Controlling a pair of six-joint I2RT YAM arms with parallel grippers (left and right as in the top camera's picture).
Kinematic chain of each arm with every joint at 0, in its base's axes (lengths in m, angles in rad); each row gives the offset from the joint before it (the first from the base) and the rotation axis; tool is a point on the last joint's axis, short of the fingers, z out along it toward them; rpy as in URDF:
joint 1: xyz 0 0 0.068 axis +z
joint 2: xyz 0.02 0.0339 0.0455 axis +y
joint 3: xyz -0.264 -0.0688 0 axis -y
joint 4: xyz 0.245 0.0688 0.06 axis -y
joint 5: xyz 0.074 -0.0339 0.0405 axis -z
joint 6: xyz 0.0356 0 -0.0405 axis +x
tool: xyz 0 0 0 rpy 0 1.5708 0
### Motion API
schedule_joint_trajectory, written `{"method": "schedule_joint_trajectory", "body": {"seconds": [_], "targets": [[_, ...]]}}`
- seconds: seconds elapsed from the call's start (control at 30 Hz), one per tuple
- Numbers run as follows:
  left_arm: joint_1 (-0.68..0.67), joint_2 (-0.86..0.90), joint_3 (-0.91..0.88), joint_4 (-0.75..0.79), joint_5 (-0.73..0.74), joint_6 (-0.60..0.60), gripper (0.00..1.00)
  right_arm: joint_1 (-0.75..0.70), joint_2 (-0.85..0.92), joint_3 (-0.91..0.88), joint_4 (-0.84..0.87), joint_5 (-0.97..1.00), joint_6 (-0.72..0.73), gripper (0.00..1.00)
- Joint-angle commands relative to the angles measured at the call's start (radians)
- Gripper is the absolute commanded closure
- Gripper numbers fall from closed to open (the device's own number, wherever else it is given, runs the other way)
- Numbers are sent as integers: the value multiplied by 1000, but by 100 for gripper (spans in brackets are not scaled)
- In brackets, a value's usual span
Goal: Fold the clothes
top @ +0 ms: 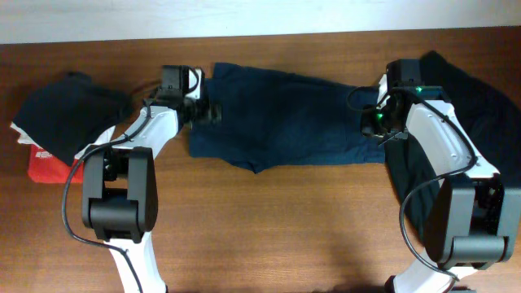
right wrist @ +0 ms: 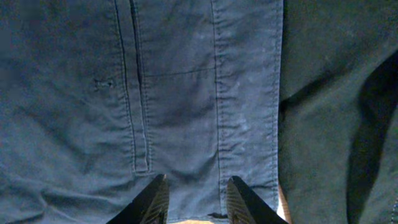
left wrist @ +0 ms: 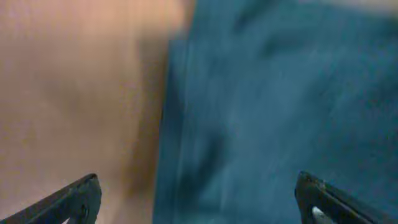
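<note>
A navy blue garment (top: 285, 114) lies spread flat across the middle of the table. My left gripper (top: 210, 111) is at its left edge. In the blurred left wrist view its fingers (left wrist: 199, 199) are wide open, with the navy cloth (left wrist: 280, 93) and its edge between them. My right gripper (top: 376, 124) is at the garment's right edge. In the right wrist view its fingers (right wrist: 196, 202) are apart and straddle the seamed navy cloth (right wrist: 174, 93) without clamping it. A larger black garment (top: 480, 106) lies at the right under the right arm, also showing in the right wrist view (right wrist: 323, 124).
Another black cloth (top: 69, 114) lies bunched at the far left on top of a red item (top: 45, 169) and something white (top: 20, 130). Bare wooden table (top: 285, 220) shows in front of the navy garment. A pale wall runs along the back edge.
</note>
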Motion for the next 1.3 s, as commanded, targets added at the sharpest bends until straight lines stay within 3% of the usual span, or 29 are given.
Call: {"method": "schedule_joint_trajectory", "body": {"seconds": [0.0,0.1,0.33,0.53,0.67,0.7,0.87,1.1,1.27], "targets": [[4,5,11,143,4,20,4,5,6,-10,-9,-12,-1,67],[4,34,13,230,4,20,7,5,6,-10,-19,-13,-1,67],[2,146,68,246,6,19,11,5,6,-10,-34,-13,0,69],[-7,190,95,331,38,10,49,5,6,-10,-46,-12,0,72],[-7,190,96,312,39,-3,92,5,6,-10,-45,-12,0,74],[-7,190,96,303,39,-3,98,5,6,-10,-45,-12,0,74],[-7,190,110,292,57,-4,100,5,6,-10,-45,-12,0,75],[-3,149,315,247,64,-48,100,5,6,-10,-45,6,0,76],[-10,170,331,304,8,-48,99,5,6,-10,-45,6,0,76]]}}
